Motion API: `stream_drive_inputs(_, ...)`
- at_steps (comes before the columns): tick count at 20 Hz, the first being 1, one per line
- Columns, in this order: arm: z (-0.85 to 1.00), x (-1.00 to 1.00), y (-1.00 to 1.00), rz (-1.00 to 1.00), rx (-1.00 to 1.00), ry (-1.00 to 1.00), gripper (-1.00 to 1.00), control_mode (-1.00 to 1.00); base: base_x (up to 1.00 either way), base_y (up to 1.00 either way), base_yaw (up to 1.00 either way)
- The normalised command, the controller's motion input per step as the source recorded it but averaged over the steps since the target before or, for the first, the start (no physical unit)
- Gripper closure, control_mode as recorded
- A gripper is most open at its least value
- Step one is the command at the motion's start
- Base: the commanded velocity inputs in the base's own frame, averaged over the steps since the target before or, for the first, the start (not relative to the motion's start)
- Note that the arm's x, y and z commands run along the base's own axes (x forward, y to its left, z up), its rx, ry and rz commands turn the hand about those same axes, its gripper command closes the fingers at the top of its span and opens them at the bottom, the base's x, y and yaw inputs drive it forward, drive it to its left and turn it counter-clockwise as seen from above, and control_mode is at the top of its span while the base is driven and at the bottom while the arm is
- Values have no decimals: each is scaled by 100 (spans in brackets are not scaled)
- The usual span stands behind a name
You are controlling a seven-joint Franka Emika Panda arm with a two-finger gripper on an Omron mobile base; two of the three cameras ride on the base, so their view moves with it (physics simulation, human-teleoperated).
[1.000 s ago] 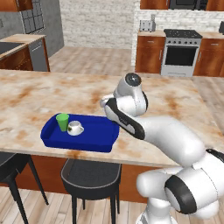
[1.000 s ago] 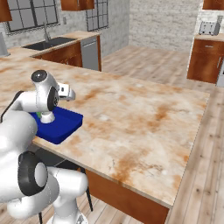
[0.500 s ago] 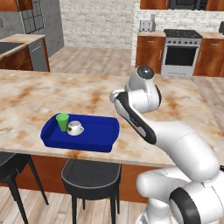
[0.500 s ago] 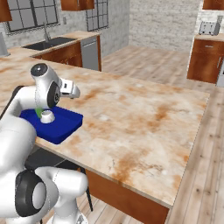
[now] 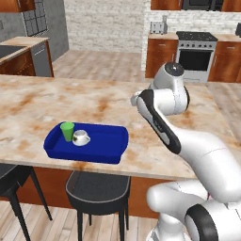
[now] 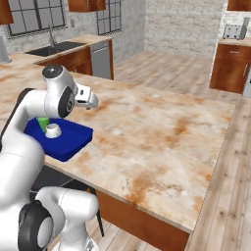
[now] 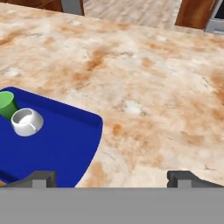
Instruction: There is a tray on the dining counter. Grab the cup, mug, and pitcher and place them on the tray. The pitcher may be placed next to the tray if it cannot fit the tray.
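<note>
The blue tray (image 5: 107,141) lies near the front edge of the dining counter (image 5: 94,101). Inside it, at its left end, the green cup (image 5: 67,131) stands upright with the white mug (image 5: 81,138) right beside it. From the hand view, the tray (image 7: 57,146) is at lower left with the cup (image 7: 6,103) and the mug (image 7: 27,121) on it. My gripper (image 7: 113,179) hovers above the counter (image 7: 144,78) just past the tray's right end, open with nothing between its fingers. The right base view shows tray (image 6: 73,141), cup (image 6: 43,121) and mug (image 6: 52,130). The pitcher is out of view.
A black stool (image 5: 97,189) stands under the counter's front edge below the tray, another stool (image 5: 9,175) further left. The marble top stretches wide to the right of the tray (image 6: 157,137). A stove (image 5: 195,56) and a sink counter (image 6: 54,48) are far behind.
The arm has lifted and swung right, past the tray's right end. Cup and mug stay put on the tray. The jaws remain open.
</note>
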Motion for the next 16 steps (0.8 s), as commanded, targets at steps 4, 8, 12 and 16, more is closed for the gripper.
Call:
stream_drive_inputs(4, 7, -54, -18, 0, 0, 2, -100, -100, 0, 0, 0)
stream_drive_inputs(8, 19, -43, -1, 0, 0, 3, -100, -100, 0, 0, 0)
stream_drive_inputs(12, 24, -39, 0, 0, 0, 5, -100, -100, 0, 0, 0)
stream_drive_inputs(16, 13, -45, 0, 0, 0, 5, -100, -100, 0, 0, 0)
